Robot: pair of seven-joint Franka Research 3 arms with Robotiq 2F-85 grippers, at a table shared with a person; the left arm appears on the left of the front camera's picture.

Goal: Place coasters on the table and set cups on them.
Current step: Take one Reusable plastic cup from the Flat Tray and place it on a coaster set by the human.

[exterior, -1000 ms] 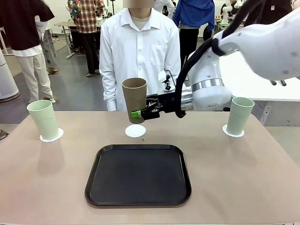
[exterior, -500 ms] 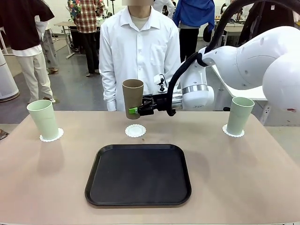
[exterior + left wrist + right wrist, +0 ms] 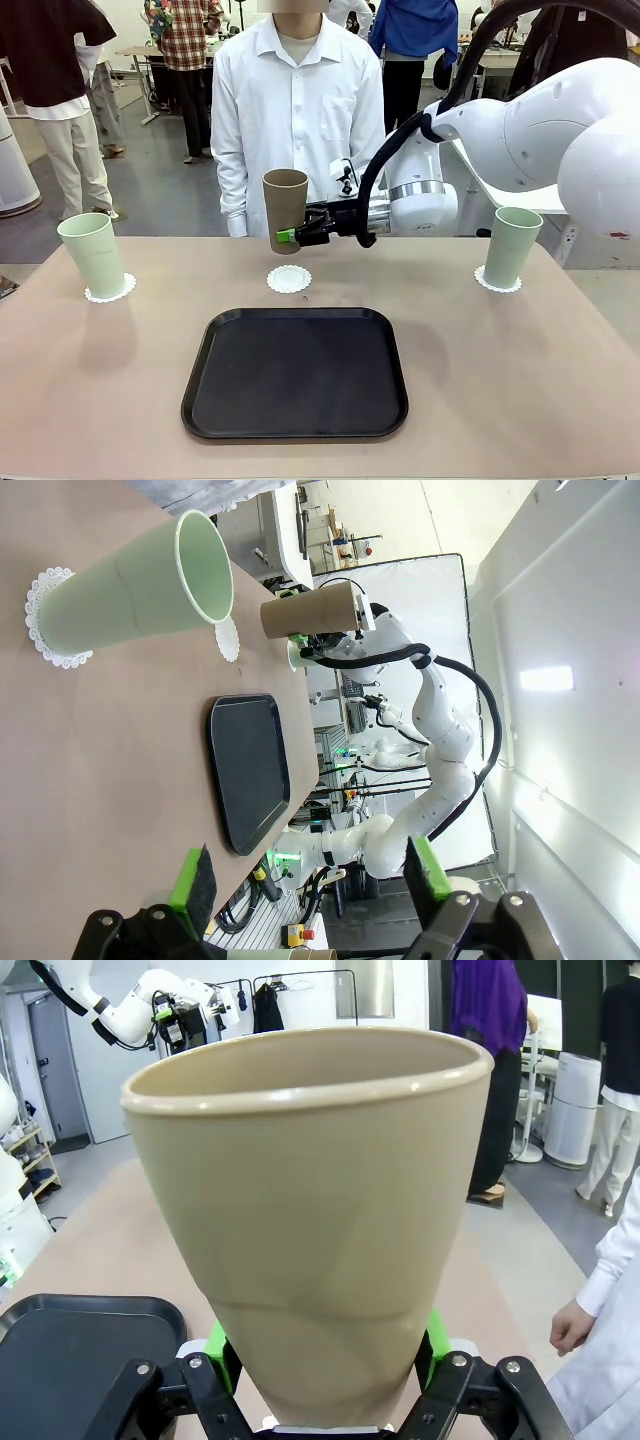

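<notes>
My right gripper (image 3: pixel 291 237) is shut on the lower part of the brown cup (image 3: pixel 285 204), which hangs upright just above the empty middle coaster (image 3: pixel 289 279). In the right wrist view the brown cup (image 3: pixel 310 1210) rises between the green pads (image 3: pixel 222 1345) of the right gripper (image 3: pixel 320 1360). A pale green cup (image 3: pixel 92 254) stands on the left coaster (image 3: pixel 112 292), and another green cup (image 3: pixel 510 246) on the right coaster (image 3: pixel 497 284). My left gripper (image 3: pixel 310 875) is open and holds nothing, with the left green cup (image 3: pixel 140 590) on its coaster (image 3: pixel 45 615) ahead of it.
A black tray (image 3: pixel 296 372) lies empty at the near middle of the beige table (image 3: pixel 520 380). A person in a white shirt (image 3: pixel 297 110) stands at the far edge behind the brown cup, one hand (image 3: pixel 570 1325) hanging by the table.
My right arm has carried the brown cup slightly down and away from the camera, over the middle coaster. Over the last half second it has barely moved.
</notes>
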